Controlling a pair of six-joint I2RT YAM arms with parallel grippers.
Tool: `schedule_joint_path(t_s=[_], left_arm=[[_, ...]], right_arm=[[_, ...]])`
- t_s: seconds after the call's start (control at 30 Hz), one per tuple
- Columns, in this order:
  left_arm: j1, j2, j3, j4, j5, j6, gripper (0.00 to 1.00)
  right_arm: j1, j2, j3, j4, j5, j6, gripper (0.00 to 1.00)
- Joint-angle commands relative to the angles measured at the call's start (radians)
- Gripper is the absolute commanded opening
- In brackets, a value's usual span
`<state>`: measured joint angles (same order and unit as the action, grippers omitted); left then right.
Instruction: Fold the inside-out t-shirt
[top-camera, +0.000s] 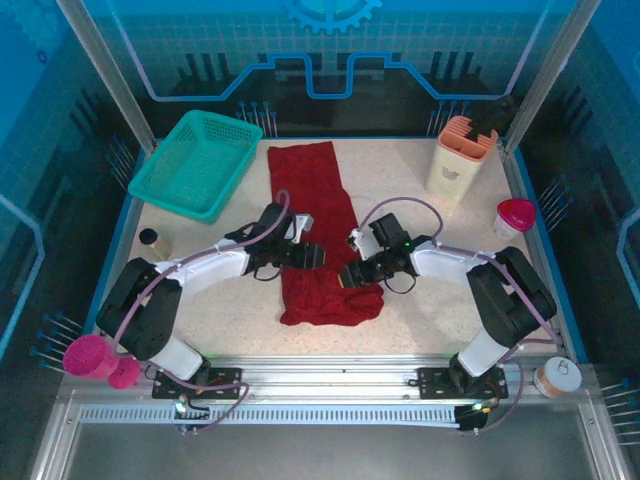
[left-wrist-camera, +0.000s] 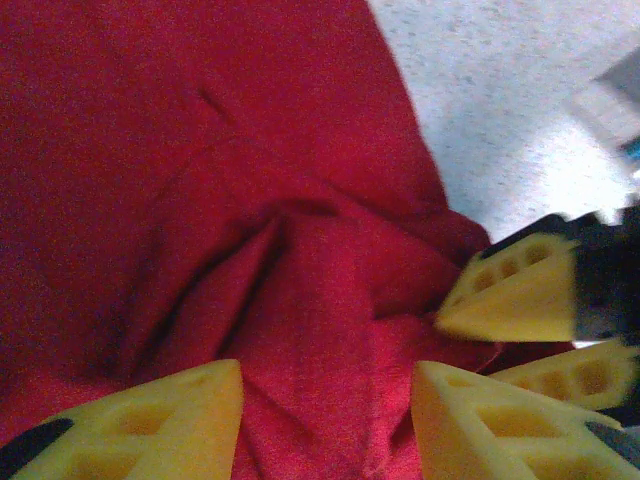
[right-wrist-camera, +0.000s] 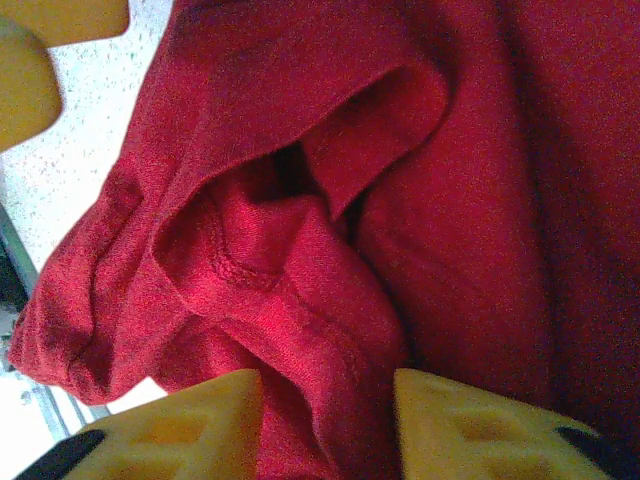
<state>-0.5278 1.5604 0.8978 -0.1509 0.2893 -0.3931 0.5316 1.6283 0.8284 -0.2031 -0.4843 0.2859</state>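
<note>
The inside-out t-shirt (top-camera: 315, 215) is dark red and lies as a long strip down the middle of the table, bunched at its near end. My left gripper (top-camera: 310, 256) is above the strip's left side and my right gripper (top-camera: 352, 274) on its right edge, tips facing each other. In the left wrist view the left gripper (left-wrist-camera: 325, 385) has its yellow fingers (left-wrist-camera: 150, 425) apart, above a wrinkled ridge of t-shirt (left-wrist-camera: 200, 150). The right gripper (right-wrist-camera: 328, 385) also stands apart, over a hemmed fold of the t-shirt (right-wrist-camera: 250, 270). The right gripper's fingertips (left-wrist-camera: 510, 290) show close by.
A teal basket (top-camera: 195, 165) stands at the back left. A cream and orange holder (top-camera: 460, 155) is at the back right, with a pink-lidded cup (top-camera: 515, 215) nearer. A small dark-topped jar (top-camera: 150, 238) sits left. Bare speckled table (top-camera: 430, 310) lies beside the shirt.
</note>
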Motion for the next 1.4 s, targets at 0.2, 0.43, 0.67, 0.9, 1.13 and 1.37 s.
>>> schedule_joint_path(t_s=[0.2,0.43,0.67,0.9,1.13,1.37], left_arm=[[-0.037,0.182,0.172,-0.069,-0.007,0.138,0.5],[-0.06,0.221,0.275,-0.154,-0.045,0.243,0.08],[-0.008,0.121,0.292,-0.141,-0.025,0.135,0.0],[0.025,0.041,0.321,-0.11,0.002,-0.031,0.0],[0.032,0.136,0.376,-0.062,0.053,-0.095,0.32],[-0.085,-0.062,0.181,-0.269,-0.037,-0.09,0.51]], right_arm=[[-0.003,-0.097,-0.04,0.162,-0.185,-0.003,0.0],[-0.067,-0.18,-0.145,0.519,-0.36,0.284,0.0],[-0.067,-0.235,-0.133,0.253,-0.221,0.107,0.0],[-0.107,-0.299,-0.095,0.104,0.038,0.059,0.0],[-0.202,-0.155,-0.042,-0.011,0.176,0.163,0.23],[-0.088,-0.232,0.07,-0.292,0.254,0.018,0.46]])
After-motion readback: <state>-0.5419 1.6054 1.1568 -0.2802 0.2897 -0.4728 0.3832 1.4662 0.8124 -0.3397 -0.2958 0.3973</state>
